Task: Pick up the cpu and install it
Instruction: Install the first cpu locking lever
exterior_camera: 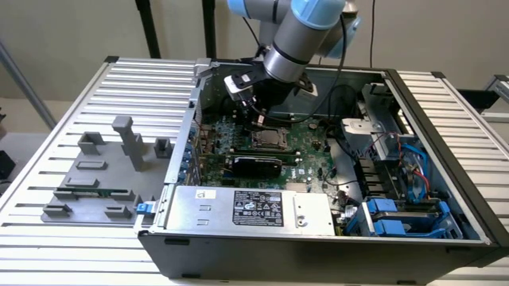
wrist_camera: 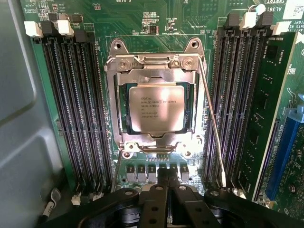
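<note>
I see gripper (wrist_camera: 167, 176), fingers (wrist_camera: 153, 199) pressed together, holding nothing. cpu (wrist_camera: 156, 109) lies flat in socket frame (wrist_camera: 142, 61) just beyond fingers, apart from them. Memory slots (wrist_camera: 71, 104) flank socket.

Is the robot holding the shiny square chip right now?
No, the cpu lies flat in its metal socket frame on the green board, with the shut jaws empty and apart from it.
</note>
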### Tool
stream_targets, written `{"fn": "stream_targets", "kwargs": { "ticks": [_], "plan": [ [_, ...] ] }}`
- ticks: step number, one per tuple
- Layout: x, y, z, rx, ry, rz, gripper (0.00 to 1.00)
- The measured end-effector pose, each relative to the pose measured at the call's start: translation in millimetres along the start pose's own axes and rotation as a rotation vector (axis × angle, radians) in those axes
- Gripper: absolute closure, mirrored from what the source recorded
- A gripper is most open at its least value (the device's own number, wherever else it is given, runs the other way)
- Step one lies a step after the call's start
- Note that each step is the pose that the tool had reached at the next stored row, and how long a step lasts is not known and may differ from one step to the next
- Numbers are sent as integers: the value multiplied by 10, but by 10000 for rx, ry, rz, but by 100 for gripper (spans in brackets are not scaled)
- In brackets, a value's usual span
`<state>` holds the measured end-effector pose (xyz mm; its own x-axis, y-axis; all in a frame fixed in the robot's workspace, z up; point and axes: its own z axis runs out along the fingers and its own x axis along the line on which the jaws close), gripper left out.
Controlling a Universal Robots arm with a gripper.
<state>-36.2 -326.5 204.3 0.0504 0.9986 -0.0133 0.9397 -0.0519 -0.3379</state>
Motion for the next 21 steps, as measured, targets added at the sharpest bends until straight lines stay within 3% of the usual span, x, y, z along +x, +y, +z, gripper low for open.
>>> {"fn": "stream_targets", "kwargs": {
  "ticks": [6, 14, 21],
  "plan": [
    [-22, -59, -7, 2, 25, 69, 89],
    [-56, -153, -90, 5, 89, 173, 89],
    [-57, -174, -103, 13, 336, 790, 89]
  ]
}}
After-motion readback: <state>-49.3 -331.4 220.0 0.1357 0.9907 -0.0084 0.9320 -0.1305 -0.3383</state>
